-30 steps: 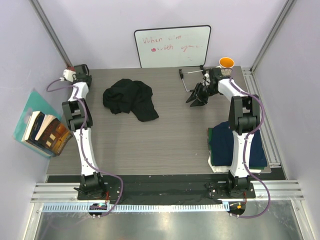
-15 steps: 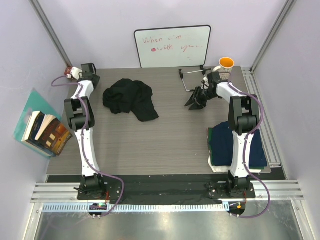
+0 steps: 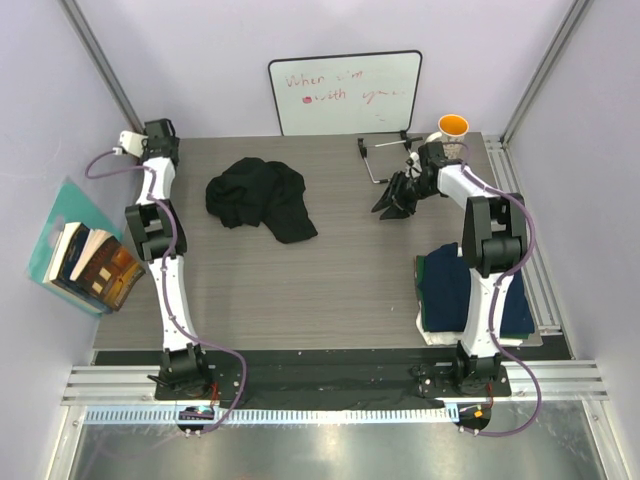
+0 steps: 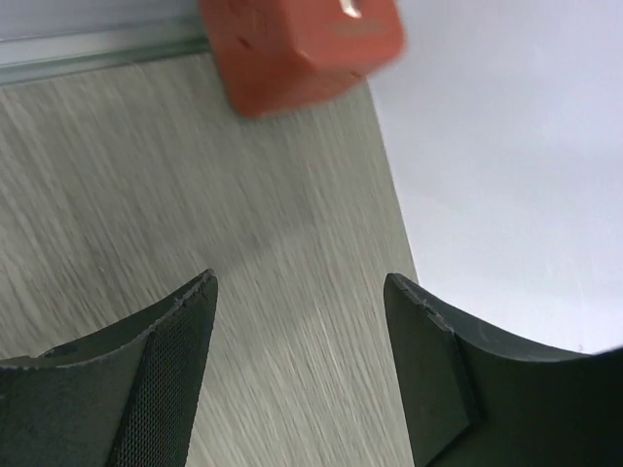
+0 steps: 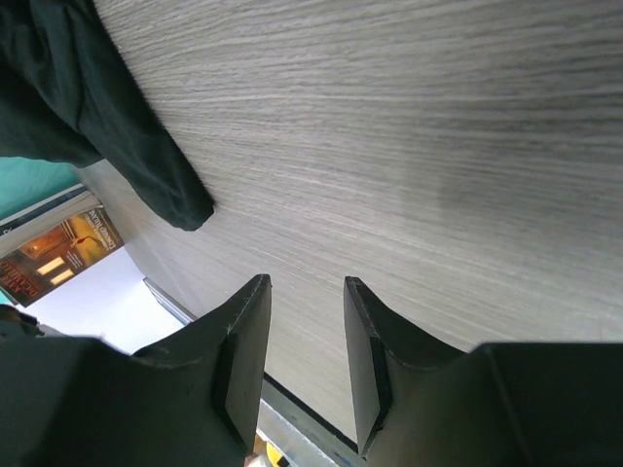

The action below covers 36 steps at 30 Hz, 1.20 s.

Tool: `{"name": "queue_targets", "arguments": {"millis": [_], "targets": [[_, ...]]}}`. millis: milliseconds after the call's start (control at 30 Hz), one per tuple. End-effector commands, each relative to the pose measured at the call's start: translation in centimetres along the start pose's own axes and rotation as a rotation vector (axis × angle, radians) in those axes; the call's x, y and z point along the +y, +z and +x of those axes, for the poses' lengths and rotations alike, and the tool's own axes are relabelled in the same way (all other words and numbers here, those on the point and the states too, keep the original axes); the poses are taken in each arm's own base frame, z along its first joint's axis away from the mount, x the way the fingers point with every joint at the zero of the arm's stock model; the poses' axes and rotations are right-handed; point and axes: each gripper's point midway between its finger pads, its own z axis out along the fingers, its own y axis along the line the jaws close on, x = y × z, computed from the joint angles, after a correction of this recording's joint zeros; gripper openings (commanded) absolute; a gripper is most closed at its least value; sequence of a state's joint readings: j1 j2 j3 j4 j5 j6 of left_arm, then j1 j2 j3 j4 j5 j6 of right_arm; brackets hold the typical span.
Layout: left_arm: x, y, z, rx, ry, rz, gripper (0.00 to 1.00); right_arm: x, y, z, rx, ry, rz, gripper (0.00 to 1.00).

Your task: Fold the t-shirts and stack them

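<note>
T-shirt (image 3: 260,198) back-left — stack (image 3: 445,287) front-right

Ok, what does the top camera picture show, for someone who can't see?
A crumpled black t-shirt lies on a grey table between the left arm and right arm. Folded shirts are stacked at the near right; books sit off the left edge.

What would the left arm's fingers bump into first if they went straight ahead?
Most likely the orange-red block at the edge of the grey wood-grain table, straight ahead between the open left fingers. Depth is unclear, so they might brush the tabletop first.
</note>
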<state>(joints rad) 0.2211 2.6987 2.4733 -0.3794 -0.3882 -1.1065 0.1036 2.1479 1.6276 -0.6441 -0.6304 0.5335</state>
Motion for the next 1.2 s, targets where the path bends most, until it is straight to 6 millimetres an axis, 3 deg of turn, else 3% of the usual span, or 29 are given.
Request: {"name": "queue_targets", "arguments": {"millis": [0, 267, 433, 633, 967, 1167], "targets": [[1.9, 1.5, -2.5, -0.071, -0.081, -0.056, 0.71, 1.6, -1.9, 0.4, -0.030, -0.031, -0.008, 0.41], [2.2, 2.7, -4.8, -0.145, -0.119, -0.037, 0.72, 1.5, -1.5, -0.2, -0.024, -0.015, -0.001, 0.41], [2.8, 3.9, -5.0, -0.162, -0.165, -0.037, 0.73, 1.8, -1.1, -1.1, -0.022, -0.015, -0.001, 0.41], [3.6, 5.5, -4.4, -0.139, -0.212, -0.021, 0.75, 1.9, -0.8, -1.5, -0.018, -0.011, 0.002, 0.41], [4.7, 6.8, -0.3, 0.021, -0.307, 0.001, 0.75, 2.2, -0.7, -2.1, -0.020, -0.001, 0.000, 0.41], [4.7, 6.5, -0.7, 0.027, -0.339, -0.010, 0.72, 2.1, -0.7, -2.1, -0.022, -0.003, 0.002, 0.41]]}}
